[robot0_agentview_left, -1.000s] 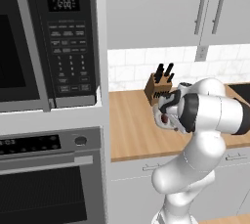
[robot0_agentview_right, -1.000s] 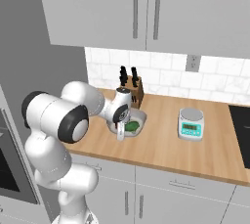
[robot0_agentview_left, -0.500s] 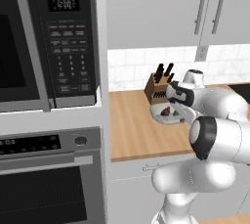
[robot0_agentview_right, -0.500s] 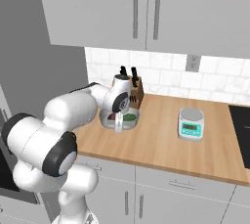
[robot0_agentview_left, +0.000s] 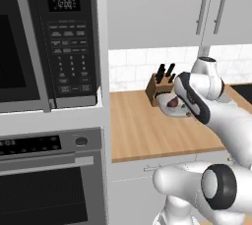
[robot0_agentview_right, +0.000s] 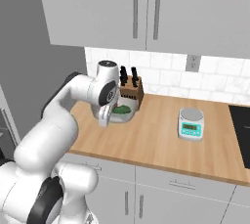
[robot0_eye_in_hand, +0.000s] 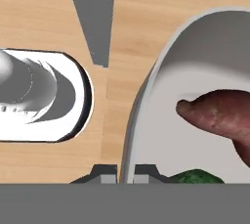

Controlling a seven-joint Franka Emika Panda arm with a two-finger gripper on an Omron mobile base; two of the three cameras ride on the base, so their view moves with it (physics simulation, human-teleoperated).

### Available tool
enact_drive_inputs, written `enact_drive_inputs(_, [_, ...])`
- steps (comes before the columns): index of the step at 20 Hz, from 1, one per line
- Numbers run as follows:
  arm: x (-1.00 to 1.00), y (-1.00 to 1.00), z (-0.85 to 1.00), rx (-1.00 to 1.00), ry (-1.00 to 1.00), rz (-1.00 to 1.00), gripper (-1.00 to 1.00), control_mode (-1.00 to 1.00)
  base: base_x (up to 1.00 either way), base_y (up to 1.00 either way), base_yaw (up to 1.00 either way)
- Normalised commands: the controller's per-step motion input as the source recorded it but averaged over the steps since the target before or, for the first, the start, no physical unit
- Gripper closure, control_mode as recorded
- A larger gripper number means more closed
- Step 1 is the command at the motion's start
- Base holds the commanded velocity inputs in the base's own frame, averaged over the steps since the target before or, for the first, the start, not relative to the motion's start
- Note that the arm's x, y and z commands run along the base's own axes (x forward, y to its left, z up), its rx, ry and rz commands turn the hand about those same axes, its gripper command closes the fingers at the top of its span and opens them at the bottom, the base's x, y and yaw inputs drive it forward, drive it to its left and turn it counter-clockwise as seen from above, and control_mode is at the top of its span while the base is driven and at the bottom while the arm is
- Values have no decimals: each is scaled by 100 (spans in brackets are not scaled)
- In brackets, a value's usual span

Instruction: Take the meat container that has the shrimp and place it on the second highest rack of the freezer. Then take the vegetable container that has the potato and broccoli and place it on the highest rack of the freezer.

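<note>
Step two looks underway: gripper [robot0_eye_in_hand: 126, 168] pinched on the vegetable container's [robot0_eye_in_hand: 146, 96] rim, potato [robot0_eye_in_hand: 219, 115] and broccoli [robot0_eye_in_hand: 195, 176] inside, at frame right. Next, lifting it toward the freezer's highest rack.

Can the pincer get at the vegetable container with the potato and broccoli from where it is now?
Probably yes: the pincer looks already shut on the vegetable container rim, with the potato and broccoli just inside. Nothing stands between them; the knife block sits behind.
</note>
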Motion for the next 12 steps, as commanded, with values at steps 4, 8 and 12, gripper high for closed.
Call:
enact_drive_inputs(4, [-60, 42, 80, -2, -5, -1, 100, -100, 0, 0, 0])
enact_drive_inputs(8, [-74, 14, 68, 0, -2, 0, 100, -100, 0, 0, 0])
enact_drive_inputs(12, [-55, 8, 46, -2, -1, -1, 100, -100, 0, 0, 0])
